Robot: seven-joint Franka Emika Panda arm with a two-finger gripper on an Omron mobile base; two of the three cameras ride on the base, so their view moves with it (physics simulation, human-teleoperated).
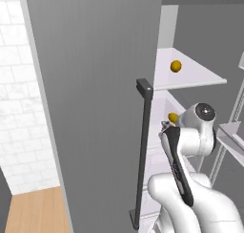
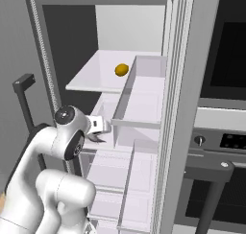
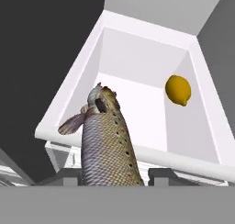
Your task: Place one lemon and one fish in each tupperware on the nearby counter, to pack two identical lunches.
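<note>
- My tool (image 3: 110,179) is clamped on the fish (image 3: 106,142), above the white fridge drawer (image 3: 87,67).
- A lemon (image 3: 178,90) lies inside.
- Risk: the tail could catch the drawer rim and slip free.

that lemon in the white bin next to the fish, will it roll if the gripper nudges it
Probably. The lemon is rounded with a small nub, resting on the smooth floor of the white bin, so a nudge would likely send it wobbling toward a wall. It looks small and firm, so likely light. The fish already sits between the fingers, which suggests a second grasp isn't possible now.
</note>
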